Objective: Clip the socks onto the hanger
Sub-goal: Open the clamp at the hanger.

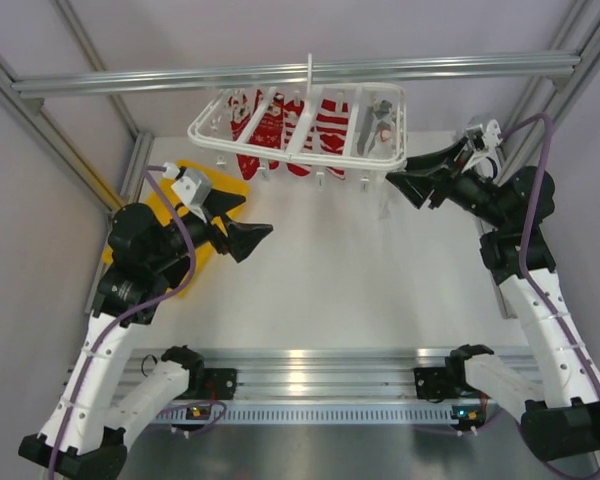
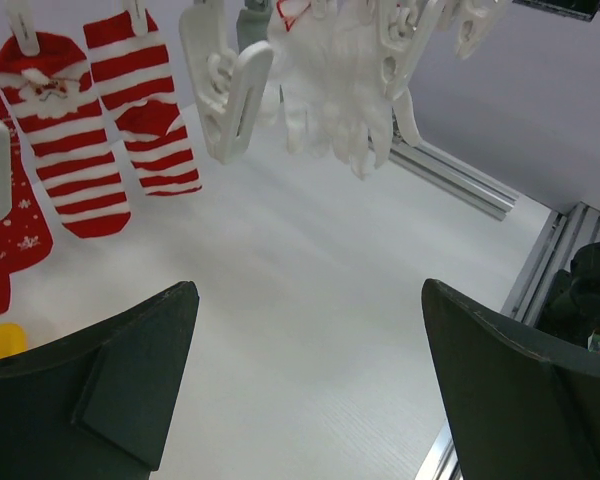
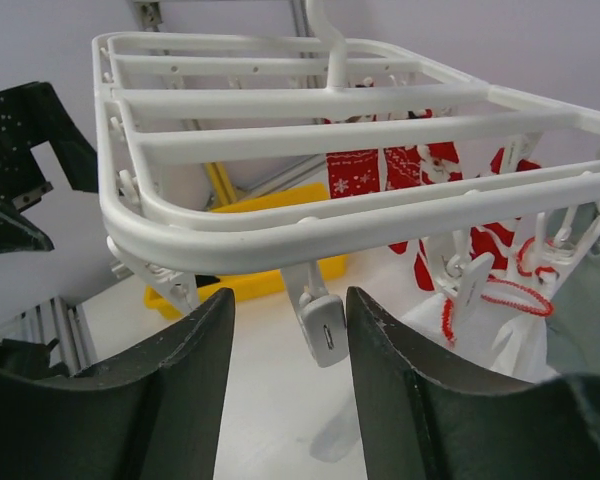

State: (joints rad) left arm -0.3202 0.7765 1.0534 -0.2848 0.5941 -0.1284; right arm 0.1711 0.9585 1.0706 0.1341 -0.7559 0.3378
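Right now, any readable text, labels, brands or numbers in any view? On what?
None readable in any view.
Red-and-white socks: only stripes and snowflake-like patterns, no lettering.
Hanger, its clips and the yellow tray: plain, no markings visible.

White moulded plastic, smooth with a soft gloss: hanger (image 3: pixel 310 235) and its clips (image 3: pixel 323 325). Knitted cloth, matt and finely ribbed: red-and-white socks (image 2: pixel 130 110). Soft matt cloth, slightly fuzzy: white garment (image 2: pixel 330 90). White matt surface with a faint linear grain: tabletop (image 2: pixel 310 330). Smooth plastic with a slight sheen: yellow tray (image 3: pixel 250 285). Dark, hard, matt plastic with a fine texture: left fingers (image 2: pixel 110 400) and right fingers (image 3: pixel 150 400). Bare brushed metal, reflective: base rail (image 1: pixel 320 365) and overhead bar (image 1: pixel 280 75).
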